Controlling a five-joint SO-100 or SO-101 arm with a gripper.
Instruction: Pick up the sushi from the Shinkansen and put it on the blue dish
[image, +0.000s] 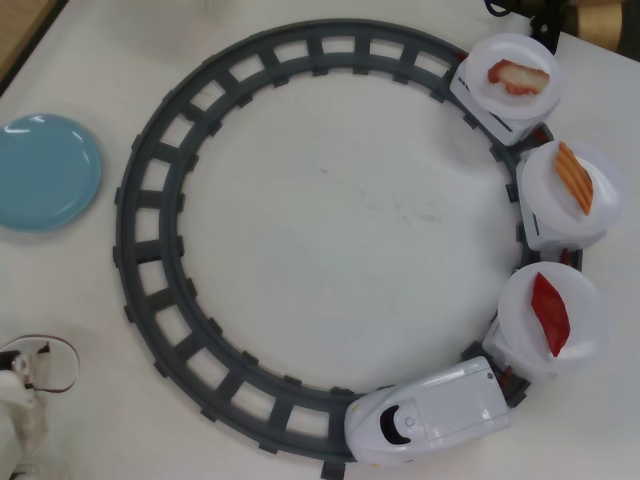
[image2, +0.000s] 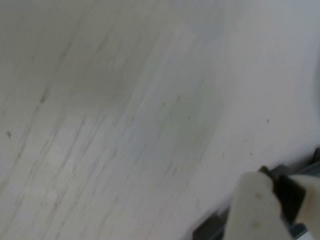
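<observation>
In the overhead view the white Shinkansen (image: 430, 412) sits on the grey circular track (image: 150, 210) at the bottom right, pulling three cars with round white dishes. The dark red sushi (image: 550, 312) lies on the dish right behind the engine. The light blue dish (image: 45, 170) is empty on the table at the far left, outside the track. Only a white part of my arm (image: 20, 400) shows at the bottom left corner, far from the train. The blurred wrist view shows bare table and one white finger (image2: 255, 205) of my gripper at the bottom right; the jaws' state cannot be made out.
An orange-striped piece (image: 575, 177) lies on the middle car's dish and a red-and-white piece (image: 518, 76) on the last car's dish. A dark object (image: 545, 12) stands at the top right edge. The table's edge runs along the top left corner.
</observation>
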